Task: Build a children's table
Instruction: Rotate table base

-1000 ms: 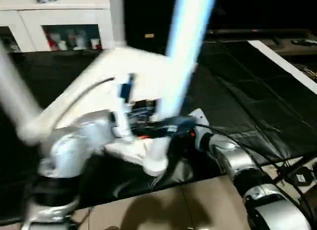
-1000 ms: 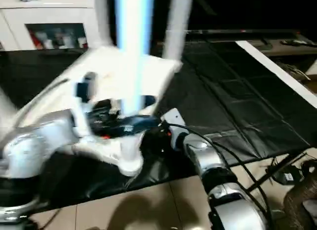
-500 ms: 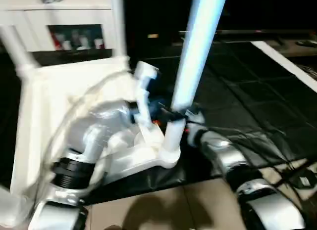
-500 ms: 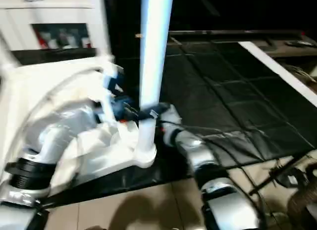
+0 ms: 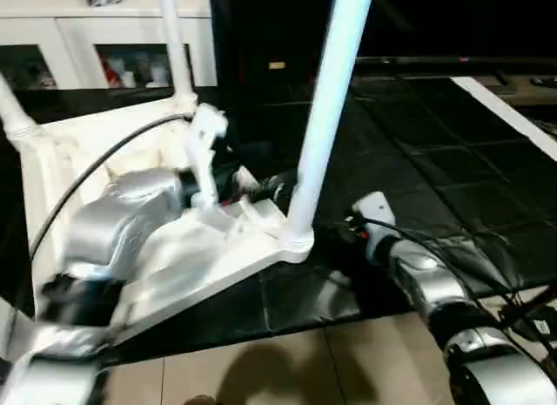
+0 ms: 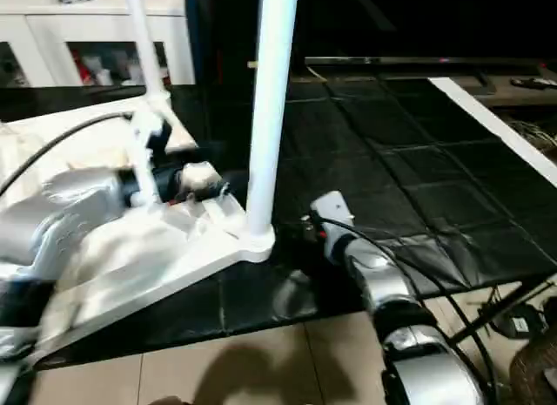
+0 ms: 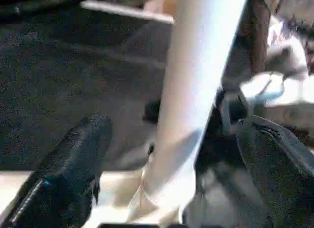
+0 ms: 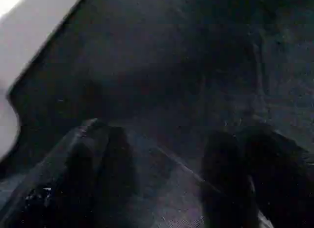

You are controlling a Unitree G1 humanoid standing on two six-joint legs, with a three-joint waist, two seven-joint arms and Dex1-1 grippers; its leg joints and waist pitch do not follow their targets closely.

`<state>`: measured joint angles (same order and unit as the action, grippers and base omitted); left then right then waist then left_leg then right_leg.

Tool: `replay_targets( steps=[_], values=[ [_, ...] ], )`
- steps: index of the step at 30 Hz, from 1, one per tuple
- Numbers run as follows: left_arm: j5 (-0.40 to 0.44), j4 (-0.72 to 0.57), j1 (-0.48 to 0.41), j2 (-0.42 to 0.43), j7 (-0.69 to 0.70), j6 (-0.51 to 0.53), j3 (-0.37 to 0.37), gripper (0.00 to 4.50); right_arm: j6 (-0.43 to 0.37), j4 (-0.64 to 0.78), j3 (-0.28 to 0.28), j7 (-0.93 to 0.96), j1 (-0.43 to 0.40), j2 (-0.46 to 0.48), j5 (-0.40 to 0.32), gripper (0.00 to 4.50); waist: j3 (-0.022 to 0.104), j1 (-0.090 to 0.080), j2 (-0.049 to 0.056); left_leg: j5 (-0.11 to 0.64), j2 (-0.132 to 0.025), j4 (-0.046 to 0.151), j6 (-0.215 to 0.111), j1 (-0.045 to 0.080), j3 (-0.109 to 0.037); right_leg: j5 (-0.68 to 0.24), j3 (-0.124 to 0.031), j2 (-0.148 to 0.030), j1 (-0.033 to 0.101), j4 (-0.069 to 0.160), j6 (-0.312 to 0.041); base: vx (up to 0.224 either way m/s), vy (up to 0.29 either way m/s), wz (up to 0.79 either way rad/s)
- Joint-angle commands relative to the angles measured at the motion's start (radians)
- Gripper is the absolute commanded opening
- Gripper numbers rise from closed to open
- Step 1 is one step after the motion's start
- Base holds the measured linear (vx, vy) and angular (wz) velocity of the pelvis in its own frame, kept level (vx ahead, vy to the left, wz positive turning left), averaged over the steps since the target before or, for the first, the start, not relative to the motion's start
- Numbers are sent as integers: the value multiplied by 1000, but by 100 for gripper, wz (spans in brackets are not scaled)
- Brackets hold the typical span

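Both grippers are working close to the children's table (image 5: pixel 174 257), which is lying upside down on a black mat (image 5: pixel 435 187) with its legs pointing up. From the left eye view, the left arm (image 5: pixel 122 222) is reaching over the table's ribbed underside toward the near right corner, where a long white leg (image 5: pixel 326 118) is standing up from its round socket. Two more legs are standing at the far corners, in front of a white cabinet (image 5: pixel 52 48) at the far left. The right arm (image 5: pixel 426 283) is lying on the right, just beside that near corner, with its tip pointing at the foot of the leg. From the right eye view, the same leg (image 6: pixel 270 118) is rising straight up, and tan floor (image 6: pixel 261 370) is showing near the robot. From the left wrist view, the left gripper (image 7: pixel 181 154) is spread wide, one black finger on each side of the leg (image 7: pixel 196 90), and the fingers (image 7: pixel 73 164) are not touching it. From the right wrist view, the right gripper (image 8: pixel 162 179) is spread apart too, holding nothing, over the dark mat, with a bit of white table edge (image 8: pixel 29 37) beside it.
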<state>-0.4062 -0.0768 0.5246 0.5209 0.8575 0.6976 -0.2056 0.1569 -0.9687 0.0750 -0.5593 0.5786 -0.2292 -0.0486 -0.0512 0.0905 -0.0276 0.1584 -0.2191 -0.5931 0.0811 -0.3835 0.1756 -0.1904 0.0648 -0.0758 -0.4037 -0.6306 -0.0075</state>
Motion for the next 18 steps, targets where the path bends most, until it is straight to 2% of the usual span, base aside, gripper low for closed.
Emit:
replay_targets(
  steps=[1, 2, 3, 5, 7, 8, 9, 10, 11, 12, 13, 14, 15, 16, 18],
  values=[
    [45, -40, -11, 32, 14, 34, -65, 449, -17, 58, -11, -49, -18, -38, -16, 450, 65, 1, 7, 235, -9, 69, 17, 20, 4, -151, -40, -46, 48, 69, -194, 0, 0, 0],
    [58, -51, -17, 46, 16, 43, -85, 449, -24, 87, -6, -80, -27, -50, -18, 450, 64, 0, 10, 229, -7, 68, 19, 20, 5, -157, -41, -47, 47, 69, -195, 0, 0, 0],
    [52, -81, -29, 68, 22, 86, -113, 422, -54, 161, 9, -163, -51, -85, -33, 450, 64, 1, 8, 232, -8, 68, 21, 19, 4, -162, -41, -47, 49, 70, -190, 0, 0, 0],
    [41, -102, -36, 79, 27, 116, -126, 415, -76, 211, 17, -218, -67, -107, -46, 450, 63, 0, 5, 233, -6, 69, 15, 16, 4, -165, -41, -45, 54, 71, -186, 0, 0, 0],
    [32, -114, -39, 83, 29, 134, -130, 407, -90, 239, 21, -248, -77, -119, -55, 450, 62, 0, 6, 237, -6, 68, 13, 17, 5, -181, -41, -45, 50, 74, -191, 0, 0, 0],
    [40, -125, -41, 96, 26, 166, -147, 389, -132, 316, 35, -326, -100, -157, -79, 450, 61, -1, 3, 241, -6, 69, 15, 14, 4, -200, -40, -47, 50, 76, -190, 0, 0, 0],
    [62, -125, -41, 108, 17, 188, -167, 368, -187, 410, 50, -417, -130, -210, -110, 450, 60, 1, 6, 256, -6, 68, 8, 19, 3, -212, -40, -42, 53, 79, -181, 0, 0, 0],
    [64, -125, -41, 109, 15, 193, -168, 368, -198, 428, 53, -434, -135, -220, -116, 450, 59, 3, 4, 257, -8, 68, 3, 17, 2, -212, -41, -42, 54, 79, -172, 0, 0, 0],
    [74, -123, -42, 114, 0, 227, -177, 361, -277, 552, 75, -550, -173, -298, -158, 450, 58, 2, 7, 261, -6, 69, -4, 18, 3, -224, -40, -40, 52, 83, -164, 0, 0, 0],
    [74, -123, -42, 115, -1, 231, -177, 352, -288, 568, 79, -564, -178, -308, -164, 450, 60, 8, 6, 250, -9, 66, -11, 20, 1, -210, -42, -42, 52, 80, -163, 0, 0, 0],
    [74, -123, -42, 114, -3, 243, -177, 352, -326, 617, 87, -605, -193, -342, -182, 450, 58, 6, 6, 249, -7, 68, -13, 17, 2, -216, -42, -41, 52, 81, -165, 0, 0, 0],
    [74, -125, -41, 116, -3, 250, -180, 326, -351, 647, 91, -625, -201, -361, -194, 450, 59, 9, 6, 254, -8, 68, -11, 17, 1, -242, -41, -45, 49, 85, -167, 0, 0, 0],
    [72, -132, -38, 121, -2, 272, -189, 319, -417, 725, 99, -672, -223, -409, -225, 450, 57, 7, 5, 262, -6, 69, -8, 15, 1, -270, -39, -44, 51, 89, -164, 0, 0, 0],
    [78, -132, -39, 125, -5, 280, -198, 319, -444, 759, 100, -690, -232, -428, -238, 450, 57, 9, 4, 263, -8, 68, -10, 16, 0, -274, -41, -45, 50, 88, -159, 0, 0, 0],
    [89, -128, -40, 127, -13, 287, -208, 317, -463, 785, 101, -700, -238, -439, -243, 450, 58, 6, 4, 261, -7, 68, -9, 15, -1, -282, -40, -45, 49, 89, -158, 0, 0, 0]
  ],
)
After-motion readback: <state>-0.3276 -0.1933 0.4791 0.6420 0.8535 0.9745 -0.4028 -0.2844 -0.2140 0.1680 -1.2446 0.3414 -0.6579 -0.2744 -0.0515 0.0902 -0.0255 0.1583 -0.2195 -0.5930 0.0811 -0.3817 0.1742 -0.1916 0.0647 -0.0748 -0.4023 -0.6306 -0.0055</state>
